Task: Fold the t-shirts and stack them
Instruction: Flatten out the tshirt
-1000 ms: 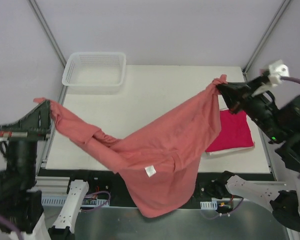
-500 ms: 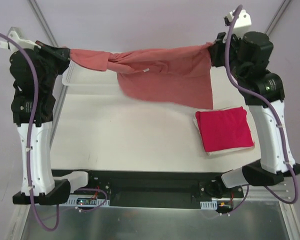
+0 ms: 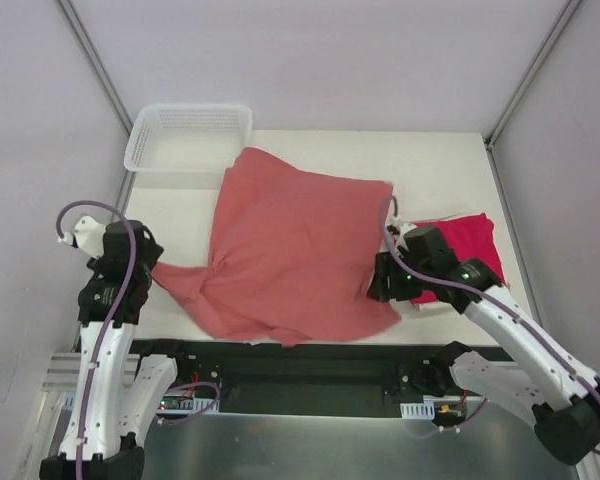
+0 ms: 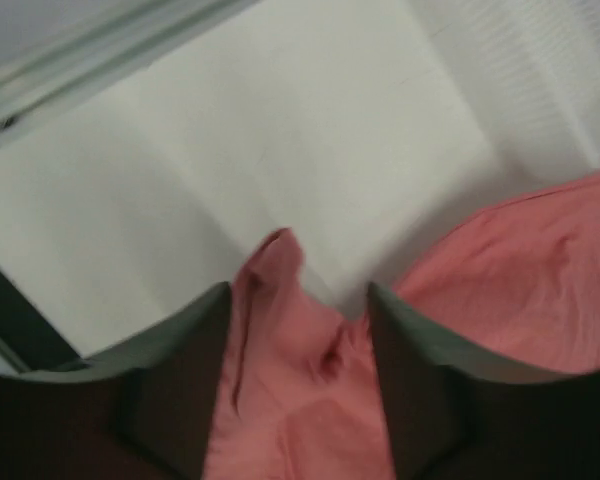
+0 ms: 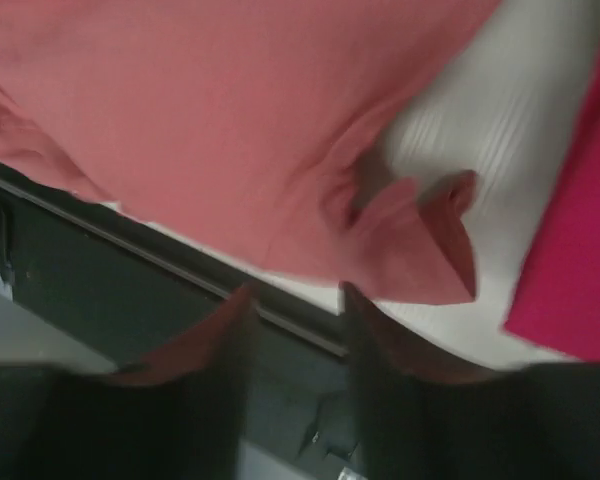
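Observation:
The salmon-pink t-shirt [image 3: 290, 250] lies spread over the middle of the white table [image 3: 440, 170], one sleeve [image 3: 175, 280] trailing to the left. My left gripper [image 3: 148, 268] sits at that sleeve. In the left wrist view its jaws stand apart [image 4: 298, 292] with the pink sleeve [image 4: 290, 390] lying loose between them. My right gripper [image 3: 376, 286] is at the shirt's near right corner, open [image 5: 296, 295], and a bunched pink corner [image 5: 420, 250] lies just past its tips. The crimson t-shirt [image 3: 470, 250] [image 5: 580, 240] rests folded at the right.
A white mesh basket [image 3: 188, 135] stands at the table's far left corner. The dark front rail [image 3: 310, 362] runs along the near table edge, on the near side of the right gripper. Grey walls close in both sides.
The pink shirt, held stretched in the air between both shut grippers, now lies spread on the table. Both arms have dropped toward the near edge and both grippers have opened.

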`<action>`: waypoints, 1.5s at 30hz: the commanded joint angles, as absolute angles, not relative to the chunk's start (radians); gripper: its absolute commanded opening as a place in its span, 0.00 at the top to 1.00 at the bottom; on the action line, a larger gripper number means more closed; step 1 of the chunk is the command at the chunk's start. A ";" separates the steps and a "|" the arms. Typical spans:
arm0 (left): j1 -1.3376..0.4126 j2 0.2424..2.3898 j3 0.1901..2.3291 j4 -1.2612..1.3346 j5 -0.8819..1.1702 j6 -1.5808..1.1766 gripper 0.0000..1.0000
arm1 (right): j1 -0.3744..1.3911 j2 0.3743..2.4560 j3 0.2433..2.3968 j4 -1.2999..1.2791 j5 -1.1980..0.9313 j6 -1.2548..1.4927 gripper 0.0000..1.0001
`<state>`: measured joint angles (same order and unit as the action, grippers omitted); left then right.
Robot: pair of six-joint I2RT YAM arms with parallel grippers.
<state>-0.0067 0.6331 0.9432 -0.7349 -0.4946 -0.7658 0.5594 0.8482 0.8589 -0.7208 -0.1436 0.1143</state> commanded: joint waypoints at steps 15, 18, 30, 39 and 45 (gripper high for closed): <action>-0.011 0.742 0.663 -0.592 0.174 -0.827 0.01 | 0.638 1.329 1.211 -0.617 -0.078 0.009 0.03; -0.064 0.781 0.599 -0.581 0.176 -0.827 0.01 | 0.640 1.512 1.331 -0.609 -0.065 -0.018 0.03; -0.204 1.113 0.621 -0.541 -0.107 -0.811 0.01 | 0.638 1.907 1.445 -0.619 -0.068 0.040 0.03; -0.215 1.558 0.877 -0.506 -0.118 -0.795 0.01 | 0.663 1.734 1.076 -0.457 -0.218 0.112 0.03; -0.274 1.842 1.184 -0.502 -0.065 -0.743 0.01 | 0.805 1.698 1.000 -0.397 -0.316 0.156 0.03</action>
